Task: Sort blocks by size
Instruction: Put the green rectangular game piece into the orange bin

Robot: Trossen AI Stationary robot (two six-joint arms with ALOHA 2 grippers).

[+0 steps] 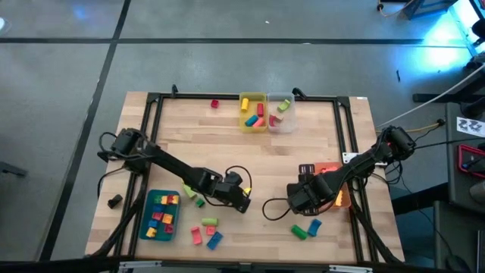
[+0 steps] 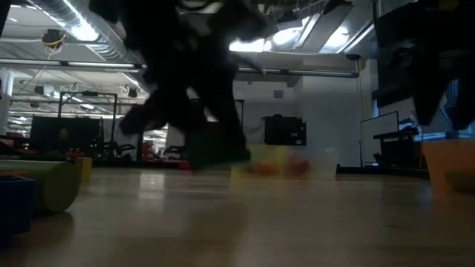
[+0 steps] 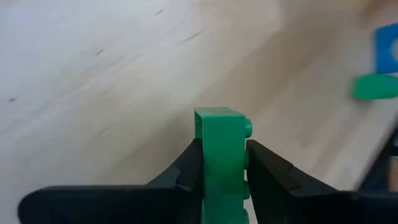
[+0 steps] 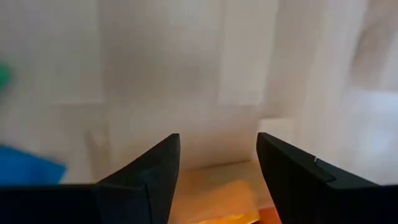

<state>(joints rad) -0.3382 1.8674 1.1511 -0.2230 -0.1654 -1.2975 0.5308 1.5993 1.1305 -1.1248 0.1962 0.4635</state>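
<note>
Left end effector (image 3: pixel 222 171) clamped on a green block (image 3: pixel 221 155), lower end cut off by the frame, above the bench (image 1: pixel 250 159) near the front. Right end effector (image 4: pixel 217 163) open, empty, over the orange bin (image 4: pixel 217 193), mostly hidden. No readable writing; low view blurred and dark.

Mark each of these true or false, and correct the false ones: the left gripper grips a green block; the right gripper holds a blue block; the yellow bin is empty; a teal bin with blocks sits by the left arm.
1. The left gripper grips a green block. True: its jaws press the block's two sides.
2. The right gripper holds a blue block. False: its jaws stand open with nothing between them.
3. The yellow bin is empty. False: several blocks lie in it.
4. A teal bin with blocks sits by the left arm. True.
</note>
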